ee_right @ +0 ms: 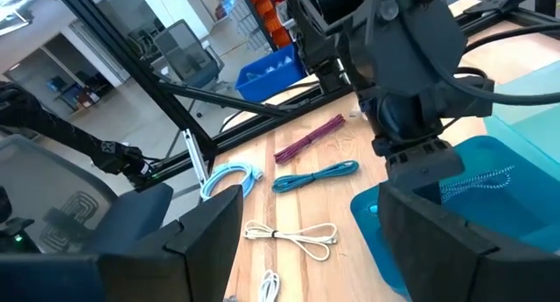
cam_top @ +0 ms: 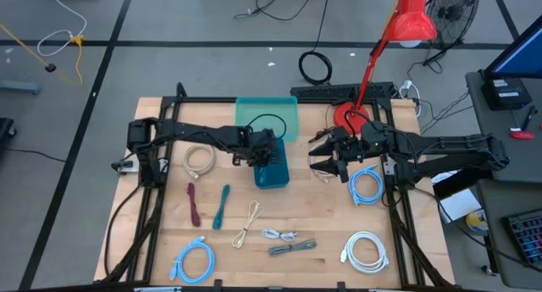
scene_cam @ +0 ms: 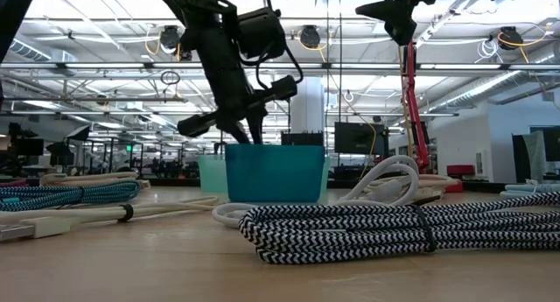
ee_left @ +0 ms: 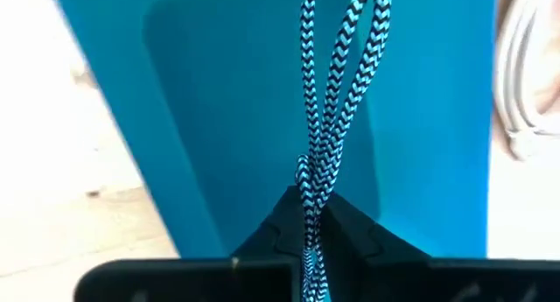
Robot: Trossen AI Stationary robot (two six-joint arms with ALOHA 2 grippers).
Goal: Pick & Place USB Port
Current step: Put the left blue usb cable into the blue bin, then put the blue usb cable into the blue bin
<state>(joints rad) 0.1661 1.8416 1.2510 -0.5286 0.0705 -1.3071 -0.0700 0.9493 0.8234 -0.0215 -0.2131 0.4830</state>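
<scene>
A black-and-blue braided cable (ee_left: 337,92) hangs inside the small blue bin (cam_top: 273,175) in the middle of the table. My left gripper (cam_top: 269,158) is just above the bin's open top, slanting down, shut on the cable. In the low view my left gripper (scene_cam: 252,127) stands right over the blue bin's rim (scene_cam: 276,149). The right wrist view shows the cable's strands (ee_right: 477,181) down in the bin. My right gripper (cam_top: 332,157) hovers open to the right of the bin, well above the table, holding nothing. My left gripper pinches a bunch of looped strands of the braided cable (ee_left: 308,216) between its two fingers. The fingers come from above, slanting down toward the bin. The strands run on from the fingers into the bin, spreading in loops over its middle.
A paler teal bin (cam_top: 267,116) stands behind the blue one. Coiled and bundled cables lie around: white (cam_top: 199,161), maroon (cam_top: 195,203), teal (cam_top: 222,206), cream (cam_top: 248,223), grey (cam_top: 292,246), light blue (cam_top: 195,262), white (cam_top: 366,250), blue (cam_top: 366,184). A red lamp (cam_top: 406,21) stands at the far right.
</scene>
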